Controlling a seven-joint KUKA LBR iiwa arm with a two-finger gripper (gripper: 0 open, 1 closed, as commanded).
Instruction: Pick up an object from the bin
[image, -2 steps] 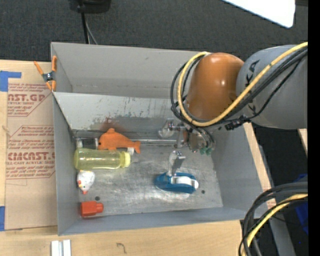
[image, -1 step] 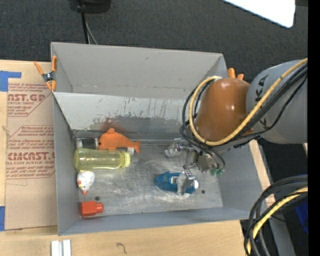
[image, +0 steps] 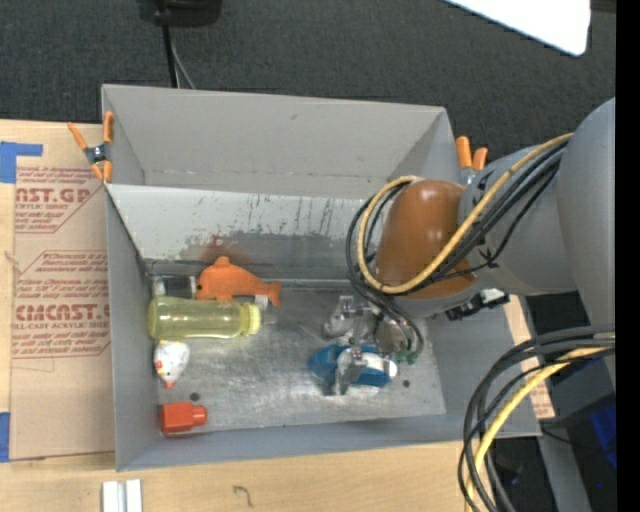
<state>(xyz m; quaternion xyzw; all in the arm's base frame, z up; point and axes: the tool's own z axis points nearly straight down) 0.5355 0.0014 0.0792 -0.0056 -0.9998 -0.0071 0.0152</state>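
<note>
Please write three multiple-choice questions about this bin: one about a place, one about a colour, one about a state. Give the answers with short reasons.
1. Where does the red block lie?
A) against the back wall
B) in the view's lower-left corner
C) on the right side

2. What colour is the thing under the gripper?
A) green
B) white
C) blue

3. How is the yellow bottle?
A) lying on its side
B) standing upright
C) lifted out of the bin

Answers: 1 B, it sits alone in that corner. 2 C, the blue thing shows beneath the gripper. 3 A, its long side rests on the floor, by the orange fish.
</note>
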